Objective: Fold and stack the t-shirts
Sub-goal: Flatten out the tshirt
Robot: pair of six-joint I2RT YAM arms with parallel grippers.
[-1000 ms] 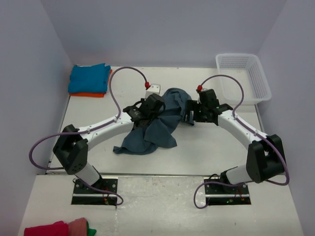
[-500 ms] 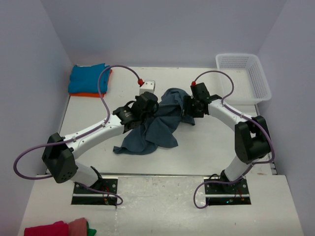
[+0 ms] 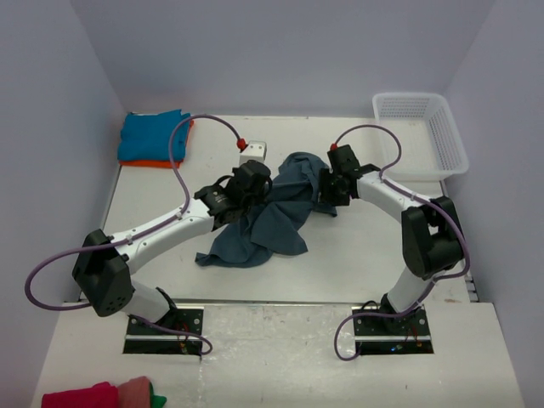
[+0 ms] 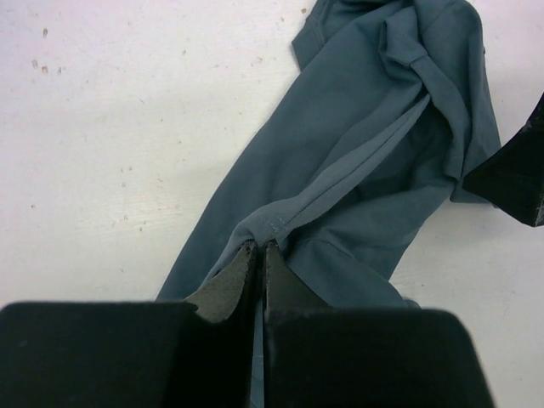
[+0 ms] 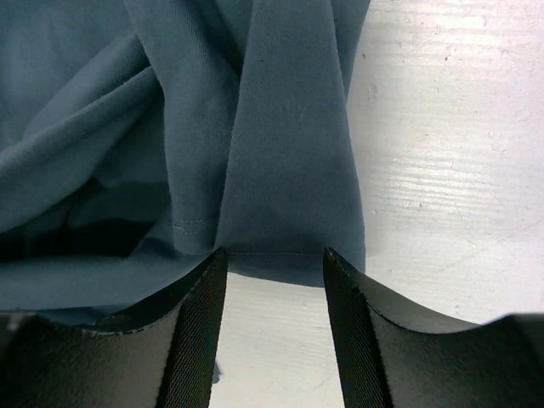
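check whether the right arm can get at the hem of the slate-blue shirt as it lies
Probably yes: the right fingers stand open right at the hem of the slate-blue shirt on the table, with nothing between them and the cloth.

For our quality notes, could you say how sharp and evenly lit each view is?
Top external: soft, even light, sharp throughout. Left wrist: slate-blue t-shirt crisp, fingers dark, nearly featureless. Right wrist: hem stitching sharp, table bright with mild glare.

White arms [image 3: 170, 228], black joints [image 3: 109, 279], purple cables [image 3: 367, 127], seemingly red connectors [image 3: 241, 142].
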